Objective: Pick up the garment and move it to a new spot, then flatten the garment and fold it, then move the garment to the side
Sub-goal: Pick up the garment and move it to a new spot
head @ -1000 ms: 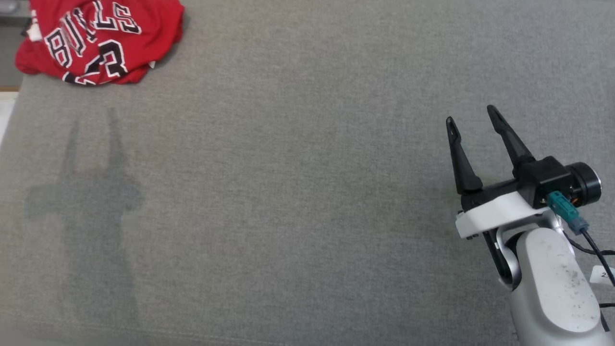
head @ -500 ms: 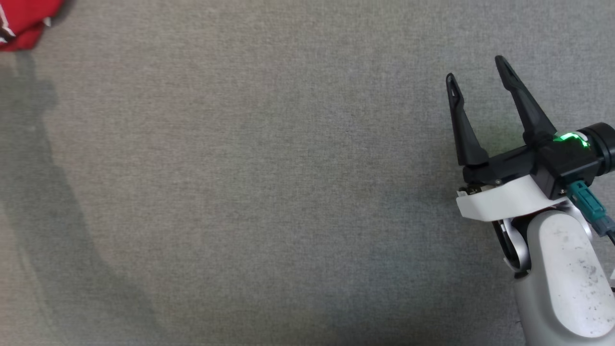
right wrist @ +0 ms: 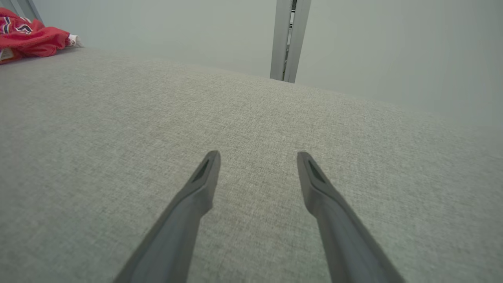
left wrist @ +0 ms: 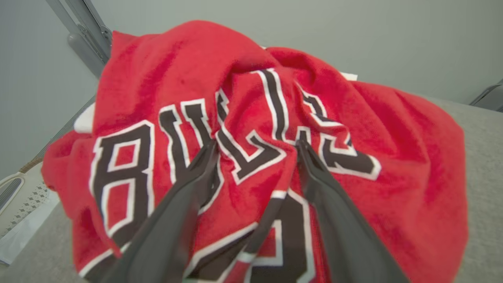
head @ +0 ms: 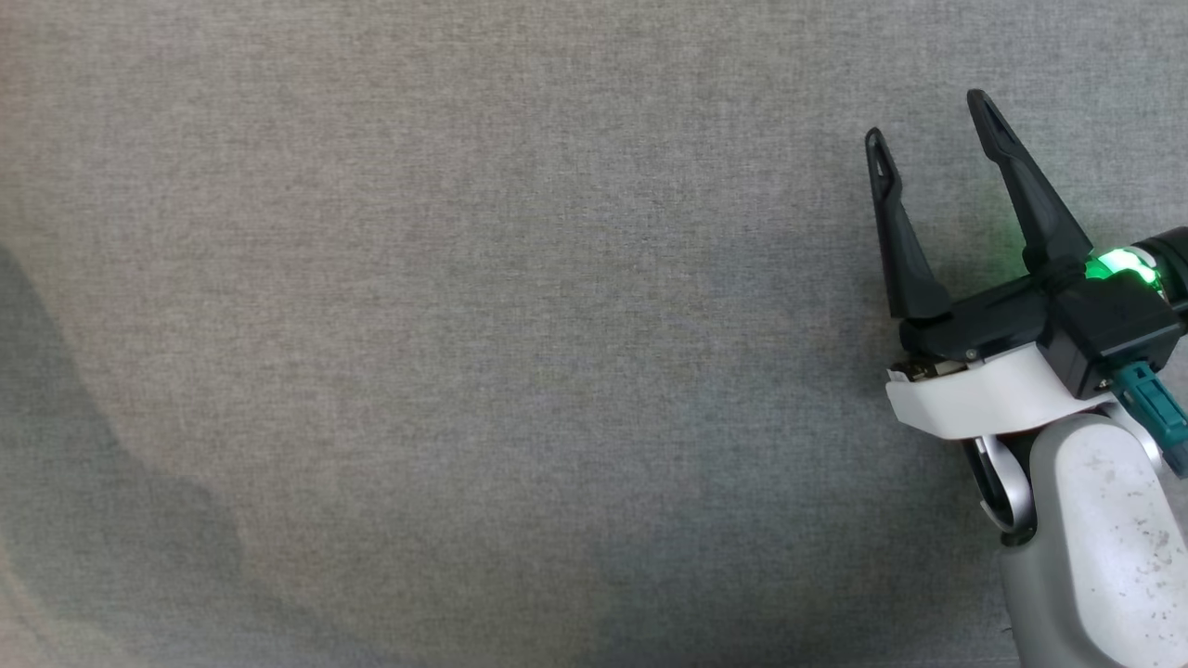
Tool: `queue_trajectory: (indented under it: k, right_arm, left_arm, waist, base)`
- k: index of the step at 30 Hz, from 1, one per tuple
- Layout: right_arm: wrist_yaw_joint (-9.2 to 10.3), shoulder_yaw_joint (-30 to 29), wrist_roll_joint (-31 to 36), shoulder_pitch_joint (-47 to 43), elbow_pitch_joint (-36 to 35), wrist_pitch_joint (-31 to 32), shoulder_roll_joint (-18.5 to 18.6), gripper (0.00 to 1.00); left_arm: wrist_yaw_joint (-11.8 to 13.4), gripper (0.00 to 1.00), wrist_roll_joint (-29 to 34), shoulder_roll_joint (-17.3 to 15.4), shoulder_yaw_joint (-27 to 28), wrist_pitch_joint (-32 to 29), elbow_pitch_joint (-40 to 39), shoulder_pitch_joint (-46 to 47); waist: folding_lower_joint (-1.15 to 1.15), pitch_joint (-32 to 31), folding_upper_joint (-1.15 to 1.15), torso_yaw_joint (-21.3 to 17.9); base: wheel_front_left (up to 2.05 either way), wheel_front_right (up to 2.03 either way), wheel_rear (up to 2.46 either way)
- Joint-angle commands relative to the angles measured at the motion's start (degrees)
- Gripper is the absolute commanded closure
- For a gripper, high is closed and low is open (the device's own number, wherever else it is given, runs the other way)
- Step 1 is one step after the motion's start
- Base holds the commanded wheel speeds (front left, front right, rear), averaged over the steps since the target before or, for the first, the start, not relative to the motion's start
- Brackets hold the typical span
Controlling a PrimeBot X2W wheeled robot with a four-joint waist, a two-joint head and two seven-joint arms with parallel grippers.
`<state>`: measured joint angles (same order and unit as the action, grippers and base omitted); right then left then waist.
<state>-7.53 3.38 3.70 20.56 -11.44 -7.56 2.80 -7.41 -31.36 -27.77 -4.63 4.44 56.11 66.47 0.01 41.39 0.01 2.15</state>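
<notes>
Looking along the left gripper [left wrist: 256, 144] in its wrist view: finding both dark fingers spread wide, tips resting against the crumpled red garment [left wrist: 251, 98], a raised fold of cloth standing between them. Not clamping on anything; jaws standing fully apart, nothing pinched. Reading black letters edged in white across the cloth, bunched and creased. Noting the garment lying heaped on the grey fabric surface [left wrist: 483, 129], near its edge, with grey metal bars [left wrist: 86, 35] and a plain wall [left wrist: 353, 31] behind it, and a pale perforated object [left wrist: 15, 192] showing low at the left, off the surface.

Switching to the head view: finding the right gripper [head: 928, 119] hanging at the right side over bare grey surface, fingers pointing up the frame, likewise wide apart and holding nothing. Noting a green light [head: 1118, 264] glowing on its dark body, above the white wrist collar [head: 984, 399]. Marking a dim shadow [head: 93, 482] spreading across the lower left of the surface.

Checking the right wrist view: spotting the garment small in the upper left corner, well apart from the right gripper's tips, and an upright metal post [right wrist: 289, 39] standing against the wall beyond the surface's far edge.
</notes>
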Motion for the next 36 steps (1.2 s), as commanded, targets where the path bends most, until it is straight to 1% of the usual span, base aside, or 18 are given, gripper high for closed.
queue_trajectory:
  k: [1,2,3,4,5,6,9,13,17,21,24,28,32,36]
  right_arm:
    - [0.09,-0.01,0.29,-0.35,-0.36,0.01,0.19,0.0]
    - [0.09,-0.06,0.24,-0.37,-0.41,-0.02,0.2,0.0]
    - [0.09,-0.1,0.19,-0.34,-0.41,-0.03,0.19,0.0]
    - [0.09,-0.15,0.14,-0.27,-0.38,-0.11,0.19,0.0]
    - [0.09,-0.23,0.09,-0.17,-0.31,-0.19,0.19,0.0]
    - [0.09,-0.35,-0.07,-0.01,-0.16,-0.35,0.2,0.0]
    - [0.09,-0.46,-0.48,0.41,0.31,-0.86,0.19,0.0]
    - [0.09,-0.16,-1.22,0.81,1.68,-1.86,0.19,0.0]
    - [0.09,0.25,-2.48,0.9,4.0,-3.13,0.2,0.0]
    - [0.09,0.38,-3.81,0.65,6.98,-4.32,0.18,0.0]
    - [0.09,0.48,-4.96,-0.2,9.39,-5.23,0.19,0.0]
    - [0.09,0.4,-6.66,-1.55,12.54,-6.29,0.19,0.0]
    - [0.09,0.24,-8.12,-3.08,15.32,-6.95,0.18,0.0]
    - [0.09,-0.1,-9.47,-4.61,17.33,-7.39,0.18,0.0]
  left_arm:
    - [-0.14,0.0,-0.39,-0.2,-0.62,-1.03,1.1,1.13]
    - [-0.14,0.09,-0.7,-0.11,-1.12,-1.9,1.91,1.36]
    - [-0.14,0.47,-0.78,-0.17,-1.56,-2.59,2.58,1.56]
    - [-0.14,0.69,-0.8,-0.26,-2.16,-3.42,3.35,1.78]
    - [-0.14,0.97,-0.92,-0.26,-2.56,-3.81,3.76,1.92]
    - [-0.14,1.0,-1.19,-0.25,-2.86,-4.0,4.22,2.0]
    - [-0.14,1.0,-1.91,-0.64,-3.53,-3.13,5.0,2.06]
    - [-0.09,1.0,-2.15,-2.35,-4.39,-0.98,5.1,2.0]
    - [-0.08,1.0,-1.73,-4.33,-5.77,1.72,4.79,1.33]
    - [-0.09,1.0,-1.26,-6.05,-8.18,2.83,3.32,0.95]
    - [-0.09,1.0,-1.31,-7.3,-11.09,2.95,0.66,0.71]
    - [-0.08,1.0,-1.81,-7.91,-15.65,2.42,-4.09,0.11]
    - [-0.09,1.0,-1.62,-7.83,-21.36,1.23,-9.74,-1.24]
    - [-0.09,1.0,-2.61,-6.42,-26.69,0.28,-16.99,-2.77]
  waist:
    - [-0.01,0.64,-0.01,-0.57]
    - [-0.01,0.77,-0.01,-0.66]
    - [-0.01,0.87,-0.01,-0.73]
    - [-0.01,0.96,-0.01,-0.79]
    - [-0.01,1.0,-0.01,-0.82]
    - [-0.01,1.01,-0.01,-0.84]
    - [-0.01,0.62,-0.01,-0.74]
    - [-0.01,-1.14,-0.01,-0.63]
    - [-0.01,-4.37,-0.01,-0.84]
    - [-0.01,-8.78,-0.01,-1.45]
    - [-0.01,-12.62,-0.01,-2.1]
    - [-0.01,-17.72,-0.01,-3.14]
    - [-0.01,-22.69,-0.01,-4.7]
    - [-0.01,-26.8,-0.01,-6.43]
  base:
    - [0.0,0.0,0.0]
    - [0.0,0.0,0.0]
    - [0.0,0.0,0.0]
    - [0.0,0.0,0.0]
    - [0.0,0.0,0.0]
    - [0.0,0.0,0.0]
    - [0.0,0.0,0.0]
    - [0.0,0.0,0.0]
    - [0.0,0.0,0.0]
    - [0.0,0.0,0.0]
    - [0.0,0.0,0.0]
    - [0.0,0.0,0.0]
    - [0.0,0.0,0.0]
    - [0.0,0.0,0.0]
